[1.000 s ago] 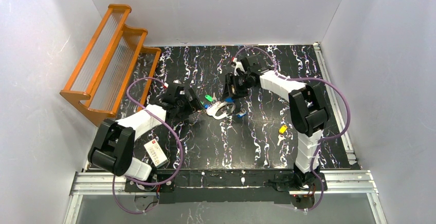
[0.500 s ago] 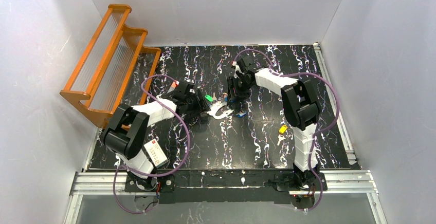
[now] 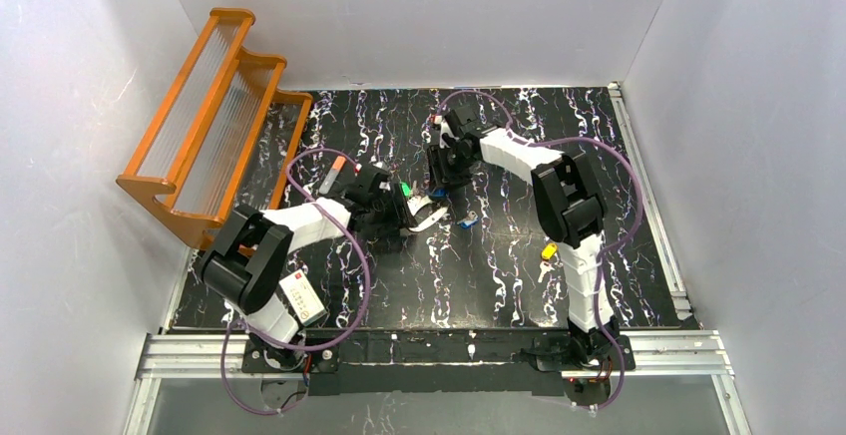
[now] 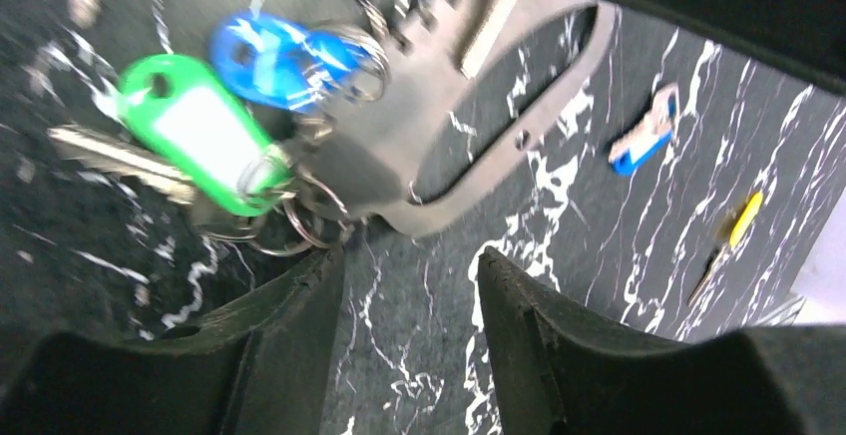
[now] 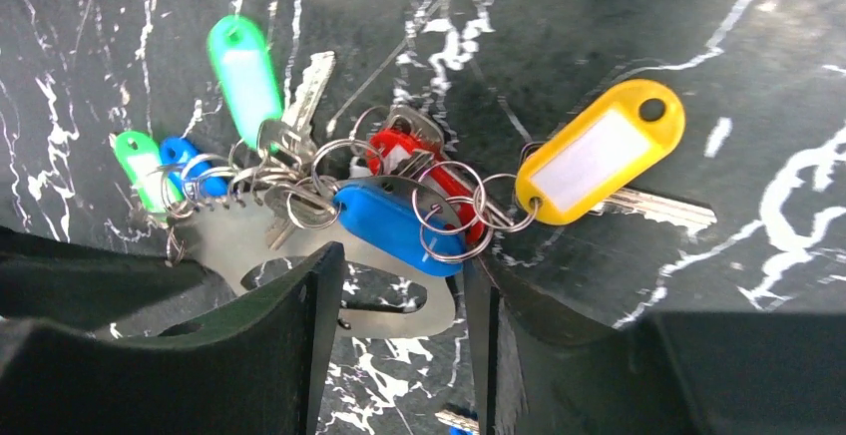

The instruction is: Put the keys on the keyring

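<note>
Keyring (image 5: 234, 240): we judge it thin, stiff, light, slippery; best held by the bare edge between the spread fingers of the right gripper (image 5: 399, 270). Keys (image 5: 599, 156) hang loose. Left gripper (image 4: 409, 255) spread, empty.

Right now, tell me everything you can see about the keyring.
The keyring is a flat, pale grey oval band, metal by its look, with small holes, lying on the black marbled table. Split rings threaded on it carry keys with green, blue, red and yellow tags. It lies between the open left gripper and right gripper; contact is unclear.
</note>
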